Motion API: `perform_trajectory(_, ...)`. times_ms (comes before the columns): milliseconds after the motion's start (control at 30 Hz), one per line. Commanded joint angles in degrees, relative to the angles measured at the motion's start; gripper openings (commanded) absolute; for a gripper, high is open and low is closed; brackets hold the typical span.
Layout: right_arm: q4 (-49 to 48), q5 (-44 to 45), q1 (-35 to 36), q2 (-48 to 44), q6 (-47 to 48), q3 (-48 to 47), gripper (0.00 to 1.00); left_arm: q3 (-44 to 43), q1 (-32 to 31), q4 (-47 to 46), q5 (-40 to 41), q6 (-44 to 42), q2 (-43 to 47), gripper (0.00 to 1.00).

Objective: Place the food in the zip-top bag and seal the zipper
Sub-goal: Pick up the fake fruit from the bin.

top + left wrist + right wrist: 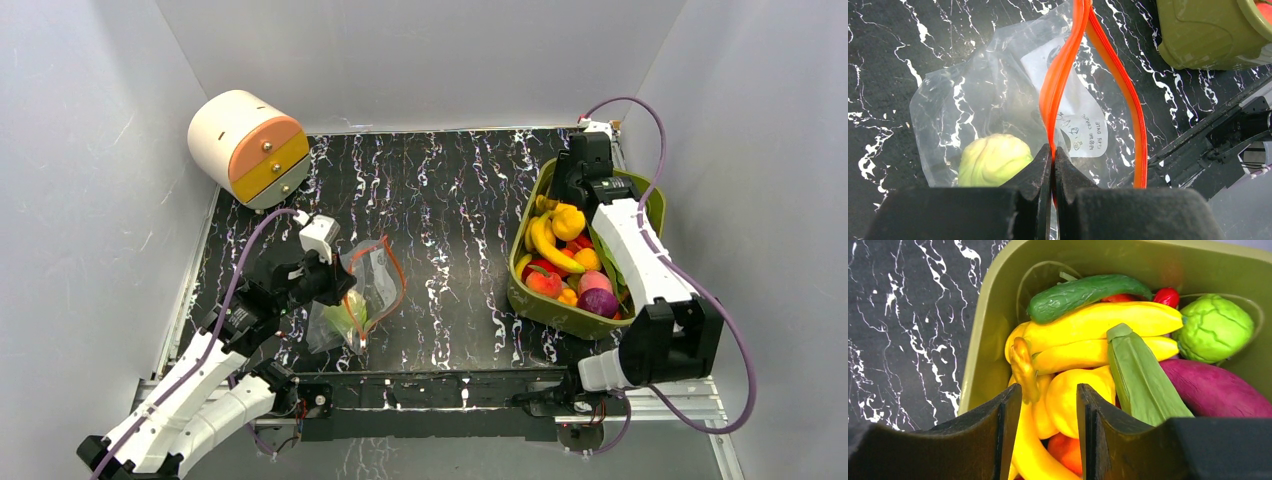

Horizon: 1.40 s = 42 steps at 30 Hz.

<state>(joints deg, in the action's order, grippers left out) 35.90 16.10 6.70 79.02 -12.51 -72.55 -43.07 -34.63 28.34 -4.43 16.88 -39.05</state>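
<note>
Left gripper (1053, 151) clamps the red-orange zipper strip (1060, 75) of the clear crinkly plastic bag (973, 90) at eight o'clock; right gripper (1048, 392) gapes above glossy yellow bananas (1098, 320).

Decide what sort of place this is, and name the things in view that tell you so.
Most likely a robotics lab test cell, not a kitchen: plain grey walls box in a black marbled table, two robot arms are bolted at its near edge, and the tub holds glossy toy food.

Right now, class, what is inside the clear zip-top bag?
One green round toy food lies inside the zip-top bag, beside a white printed label. Jaws of the left gripper hide its near edge and anything there.
</note>
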Motion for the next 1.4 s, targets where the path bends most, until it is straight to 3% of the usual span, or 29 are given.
perform_trajectory(0,-3.7,-10.3,-3.1,1.9,2.5,-2.2,0.42,0.1,-0.1,0.0,1.1,-0.6,1.0,0.0)
perform_trajectory(367,-6.7,-18.4,-5.0,5.0,2.8,1.0,0.37,0.2,-0.1,-0.1,1.6,-0.4,2.0,0.0)
perform_trajectory(567,-7.2,-17.6,-5.0,4.0,2.8,2.3,0.3,0.2,-0.1,0.0,1.6,-0.4,2.0,0.0)
perform_trajectory(967,-7.3,-18.8,-5.0,1.5,3.4,2.1,0.01,0.2,-0.1,0.1,1.8,-0.4,2.1,0.0)
perform_trajectory(1367,-6.8,-20.9,-5.0,-1.5,2.8,1.1,0.0,0.3,-0.1,0.0,1.8,-0.4,2.0,0.0)
